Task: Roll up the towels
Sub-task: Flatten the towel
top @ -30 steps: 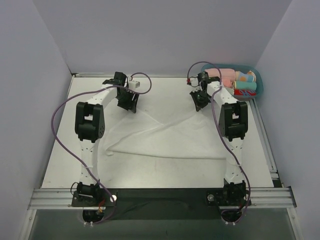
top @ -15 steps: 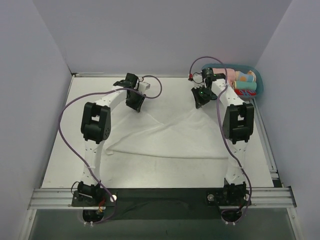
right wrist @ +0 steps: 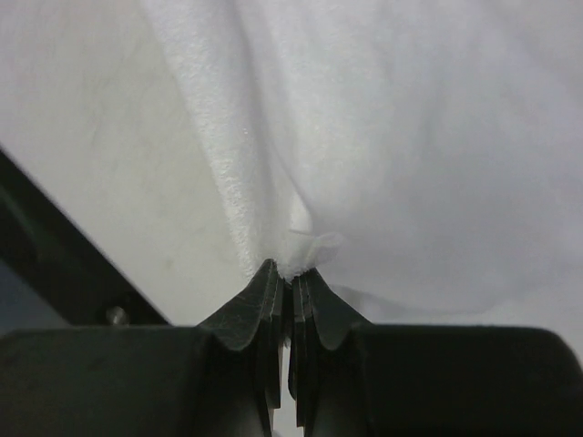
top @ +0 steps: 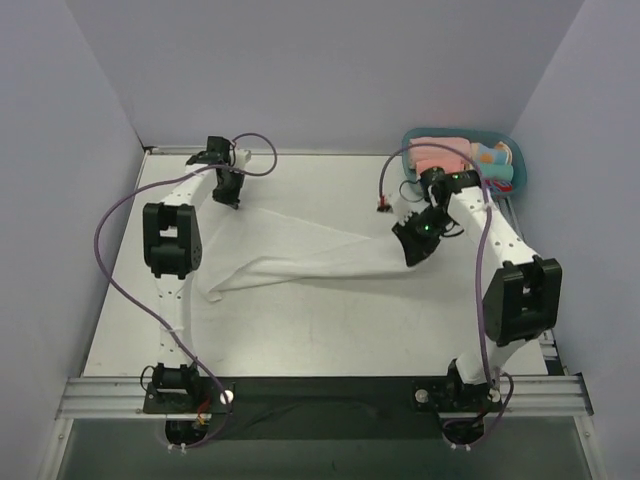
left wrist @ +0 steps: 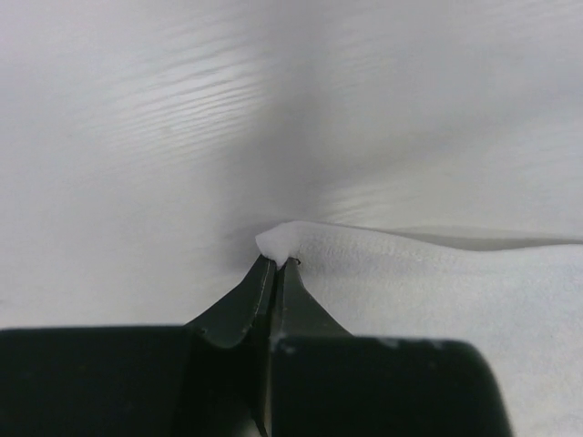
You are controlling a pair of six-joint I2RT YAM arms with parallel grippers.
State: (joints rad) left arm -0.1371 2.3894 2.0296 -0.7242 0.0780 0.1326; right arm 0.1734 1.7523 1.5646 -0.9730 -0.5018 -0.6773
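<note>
White table (top: pixel 330 330) inside pale walls, pretty bare setup. Biggest thing on it is the white towel (top: pixel 310 250), pulled into a long twisted band running from one set of jaws to the other. Teal basket (top: pixel 515 150) sits in the far corner beyond the right jaws with some coloured rolls (top: pixel 440 155) in it. Left gripper (left wrist: pixel 275 264) is clamped tight on a towel corner poking just past its tips. Right gripper (right wrist: pixel 290 273) is pinching a bunched edge, with the cloth fanning out ahead of it.

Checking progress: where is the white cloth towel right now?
Top view: the thin white cloth towel lies stretched across the table's middle, its far-left corner pinched by the left tool and its right end by the right tool.
</note>
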